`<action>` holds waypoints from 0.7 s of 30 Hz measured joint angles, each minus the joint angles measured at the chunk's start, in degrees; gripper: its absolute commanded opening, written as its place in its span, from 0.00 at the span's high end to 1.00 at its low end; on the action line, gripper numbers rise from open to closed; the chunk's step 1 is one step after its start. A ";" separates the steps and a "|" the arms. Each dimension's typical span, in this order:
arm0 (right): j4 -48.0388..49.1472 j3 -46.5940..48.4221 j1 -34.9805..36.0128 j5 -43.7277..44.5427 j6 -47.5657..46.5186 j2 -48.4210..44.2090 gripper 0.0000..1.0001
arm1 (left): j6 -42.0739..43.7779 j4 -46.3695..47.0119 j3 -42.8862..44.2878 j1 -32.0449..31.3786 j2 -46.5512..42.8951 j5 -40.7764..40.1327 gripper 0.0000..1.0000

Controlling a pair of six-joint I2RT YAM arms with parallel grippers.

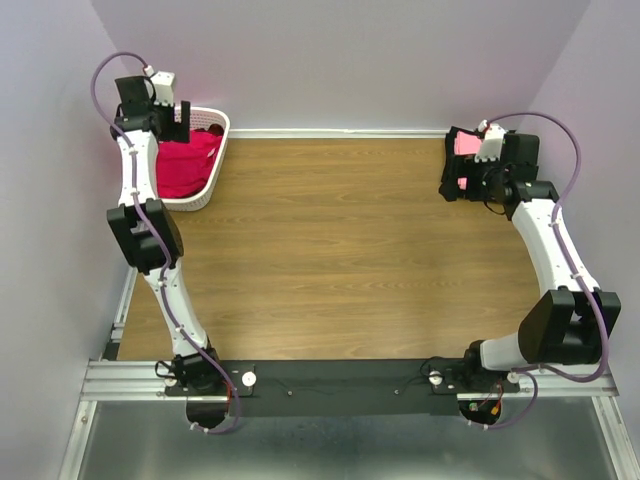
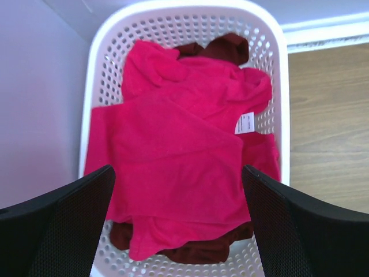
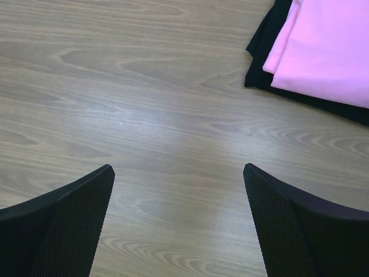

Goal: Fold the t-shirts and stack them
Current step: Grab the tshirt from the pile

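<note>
Left wrist view is showing you the red shirt [image 2: 173, 167] lying crumpled on top in the basket [image 2: 277, 69], with the maroon shirt [image 2: 230, 49] peeking out under it at the far and near ends. The left claw [image 2: 177, 170] is hanging over the heap with its jaws standing wide and holding nothing. You are dealing with light, limp cloth that will likely sag, drape and drag its neighbour along, so you should be pinching a raised fold of the red layer alone, near the upper ridge by the white label [image 2: 245, 122], not scooping deep. The heap's long axis is running along the basket's length, far rim to near rim; the label is sitting toward the right side, so the collar is probably pointing that way, though the sleeves and hem are too bunched to tell. At the far right of the surface [image 3: 144, 86] the pink shirt [image 3: 328, 52] is resting folded on the black shirt [image 3: 265, 40], their edges running diagonally across the right wrist view. The right claw [image 3: 179, 170] is hovering beside that stack, jaws spread wide and empty.
</note>
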 measured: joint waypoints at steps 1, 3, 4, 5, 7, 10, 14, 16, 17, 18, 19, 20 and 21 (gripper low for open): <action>0.00 0.00 0.00 -0.11 -0.15 0.00 0.00 | 0.02 0.15 -0.48 -0.07 0.55 -0.15 0.02; -0.04 0.00 0.00 -0.31 -0.26 0.00 0.00 | 0.02 0.50 -1.25 -0.11 1.77 -0.44 0.02; -0.04 0.00 0.00 -0.37 -0.31 0.00 0.00 | 0.04 0.61 -1.44 -0.09 2.36 -0.57 0.02; -0.09 0.00 0.00 -0.39 -0.39 0.00 0.00 | 0.04 0.76 -1.51 -0.09 3.06 -0.63 0.01; -0.17 0.00 0.00 -0.44 -0.59 0.13 0.00 | 0.07 1.38 -1.57 -0.09 4.83 -0.85 0.02; -0.37 0.00 0.00 -0.57 -0.74 0.48 0.00 | 0.15 2.12 -1.95 -0.09 6.99 -1.20 0.02; -0.52 0.00 0.00 -0.66 -1.05 0.61 0.00 | 0.39 2.86 -3.48 -0.09 9.31 -1.22 0.02; -0.63 0.00 0.00 -0.74 -1.22 0.61 0.00 | 0.39 3.17 -4.72 -0.09 10.03 -1.22 0.02; -0.83 0.00 0.00 -0.74 -1.27 0.63 0.00 | 0.39 3.26 -4.98 -0.09 10.14 -1.22 0.02; -1.09 0.02 0.00 -0.74 -1.27 0.68 0.00 | 0.39 3.43 -5.35 -0.09 10.34 -1.20 0.04; -1.40 0.02 0.00 -0.74 -1.29 0.72 0.00 | 0.37 3.61 -5.55 -0.09 10.54 -1.20 0.12; -1.60 0.02 0.00 -0.74 -1.29 0.74 0.00 | 0.37 3.80 -5.57 -0.09 10.69 -1.16 0.21; -1.86 0.04 0.00 -0.74 -1.31 0.85 0.00 | 0.31 3.96 -5.53 -0.09 10.91 -0.94 0.30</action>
